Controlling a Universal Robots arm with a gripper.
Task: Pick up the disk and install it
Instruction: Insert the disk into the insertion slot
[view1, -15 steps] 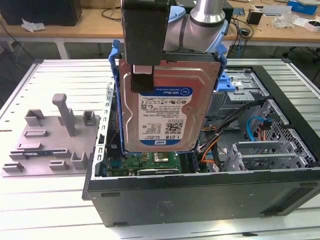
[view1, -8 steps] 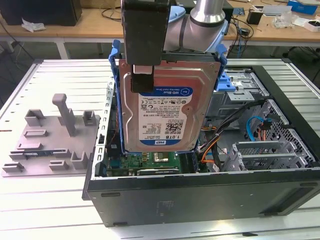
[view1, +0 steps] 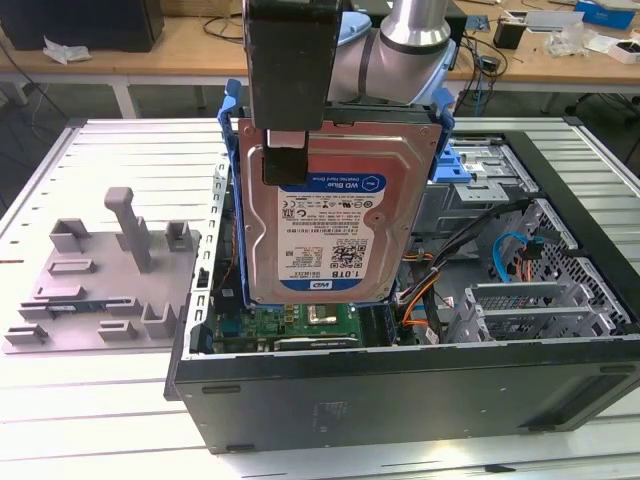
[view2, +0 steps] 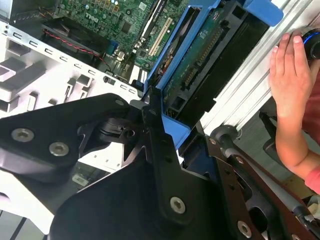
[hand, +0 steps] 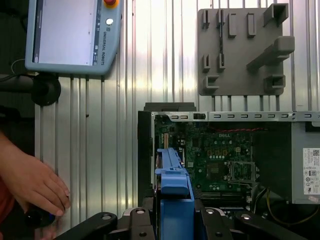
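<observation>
Ribbed aluminium table bears an open computer case and a grey fixture plate beside it. Over the motherboard, the gripper is clenched on the disk — upright, label showing.

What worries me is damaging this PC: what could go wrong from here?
1. The disk hangs from the claw above the open case and its bare motherboard; a slip could drop it onto the board.
2. A person's hand rests on the table near the claw; a sideways move might strike it.
</observation>
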